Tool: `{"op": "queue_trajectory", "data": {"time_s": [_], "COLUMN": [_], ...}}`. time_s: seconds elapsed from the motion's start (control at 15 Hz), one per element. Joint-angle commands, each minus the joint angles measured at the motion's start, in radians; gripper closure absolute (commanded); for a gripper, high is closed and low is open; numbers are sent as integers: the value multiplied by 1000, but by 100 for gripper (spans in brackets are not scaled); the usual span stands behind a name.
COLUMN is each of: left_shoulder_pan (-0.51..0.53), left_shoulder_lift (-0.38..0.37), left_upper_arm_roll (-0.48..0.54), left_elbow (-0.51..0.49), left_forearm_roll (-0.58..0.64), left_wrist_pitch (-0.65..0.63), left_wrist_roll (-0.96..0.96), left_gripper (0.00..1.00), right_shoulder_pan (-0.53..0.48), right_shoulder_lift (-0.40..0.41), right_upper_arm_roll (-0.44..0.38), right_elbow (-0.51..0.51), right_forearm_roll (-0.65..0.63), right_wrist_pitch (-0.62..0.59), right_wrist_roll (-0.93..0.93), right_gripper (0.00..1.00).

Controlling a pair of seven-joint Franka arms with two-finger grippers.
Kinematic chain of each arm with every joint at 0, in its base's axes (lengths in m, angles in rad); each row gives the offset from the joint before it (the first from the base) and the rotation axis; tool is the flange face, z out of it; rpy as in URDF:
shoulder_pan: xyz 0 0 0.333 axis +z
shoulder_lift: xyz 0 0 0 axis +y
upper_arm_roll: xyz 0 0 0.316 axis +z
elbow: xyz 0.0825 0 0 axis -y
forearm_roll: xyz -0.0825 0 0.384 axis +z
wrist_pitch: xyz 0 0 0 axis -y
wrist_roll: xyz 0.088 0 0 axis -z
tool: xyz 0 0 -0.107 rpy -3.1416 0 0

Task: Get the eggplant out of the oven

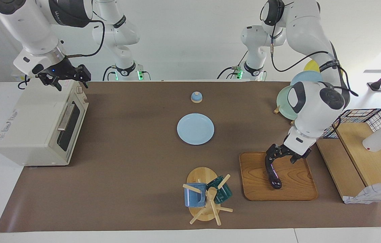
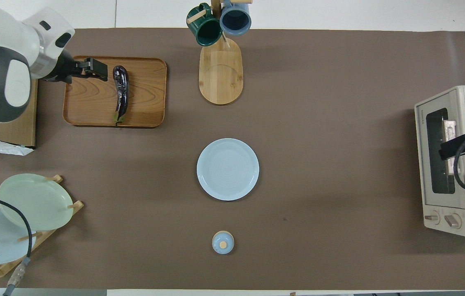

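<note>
The dark purple eggplant point(image 1: 272, 173) lies on the wooden tray point(image 1: 295, 189), also in the overhead view point(image 2: 120, 91). My left gripper point(image 1: 285, 156) is open and empty. It hangs well above the tray's edge toward the left arm's end, apart from the eggplant, as the overhead view point(image 2: 92, 69) shows. The cream-white oven point(image 1: 35, 125) stands at the right arm's end of the table with its door shut point(image 2: 440, 158). My right gripper point(image 1: 70, 82) is open and empty. It hovers over the oven's top, about halfway along.
A light blue plate point(image 1: 195, 129) lies mid-table, with a small blue lidded pot point(image 1: 196, 97) nearer the robots. A mug tree point(image 1: 207, 195) with two mugs stands beside the tray. A plate rack point(image 2: 31, 205), a wire basket point(image 1: 362, 118) and wooden boards point(image 1: 362, 158) are at the left arm's end.
</note>
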State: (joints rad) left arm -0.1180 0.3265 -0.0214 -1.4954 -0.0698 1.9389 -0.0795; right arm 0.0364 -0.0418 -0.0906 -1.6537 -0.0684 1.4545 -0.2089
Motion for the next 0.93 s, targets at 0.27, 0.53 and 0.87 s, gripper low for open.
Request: {"op": "queue_trajectory", "data": {"time_s": [0.27, 0.53, 0.87], "left_shoulder_pan": [1, 0, -12], "left_shoulder_lift": [-242, -334, -419], "left_upper_arm_roll": [29, 29, 29], "left_elbow": [-40, -91, -212], "left_forearm_roll": [34, 34, 34], "left_wrist_pitch": [-365, -460, -437], "left_wrist_roll": [-2, -5, -13], "left_gripper": [0, 0, 0], "right_shoulder_pan": [2, 2, 0], "right_shoulder_lift": [-9, -9, -7], "right_upper_arm_roll": [-8, -8, -8], "right_elbow": [5, 6, 6], "right_forearm_roll": [24, 22, 21], "right_wrist_pitch": [0, 0, 1], "right_wrist_roll": [28, 16, 14], "right_gripper": [0, 0, 0]}}
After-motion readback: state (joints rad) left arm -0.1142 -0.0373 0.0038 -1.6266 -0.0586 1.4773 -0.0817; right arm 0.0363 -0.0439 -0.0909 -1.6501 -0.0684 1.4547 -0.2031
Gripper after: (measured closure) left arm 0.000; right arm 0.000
